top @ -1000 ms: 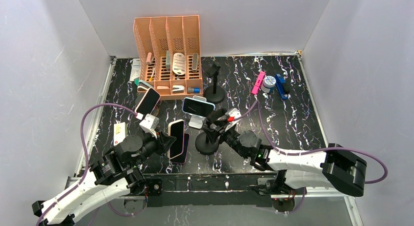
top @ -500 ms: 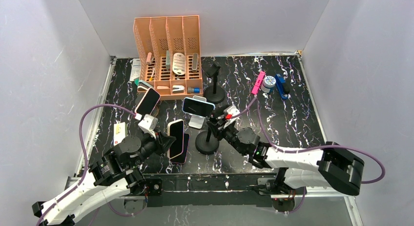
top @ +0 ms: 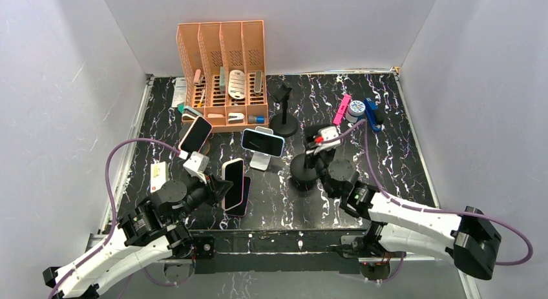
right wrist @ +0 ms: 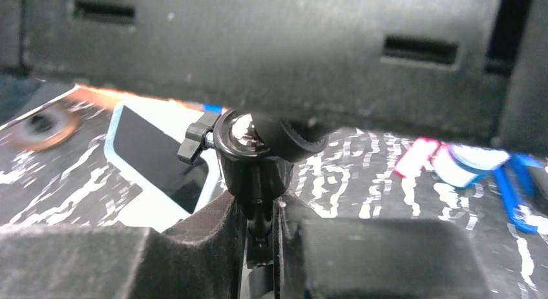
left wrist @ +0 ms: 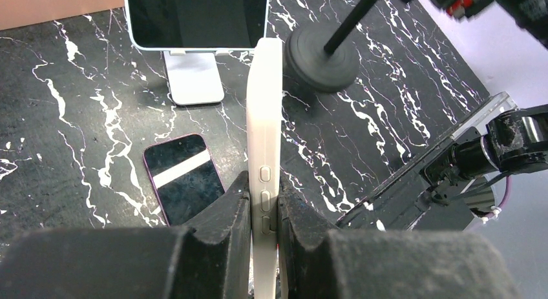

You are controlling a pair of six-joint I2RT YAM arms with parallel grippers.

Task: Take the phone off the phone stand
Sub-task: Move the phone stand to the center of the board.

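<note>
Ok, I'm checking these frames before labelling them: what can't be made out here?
Right wrist: the stand's base, hidden behind the right pincer; the blue things at right are blurred.
Left wrist: the held phone's screen, seen only edge-on; the mounted phone is cut by the top edge.
Top: the organizer's contents, too small to name.

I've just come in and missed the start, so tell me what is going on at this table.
The left gripper is shut on a white-cased phone, holding it upright on its edge over the table, apart from any stand. The right gripper is shut on the thin stem of a black round-based stand, whose head carries no phone. Further back, another phone sits on a white stand, and a third phone lies flat on the table beside the held one.
</note>
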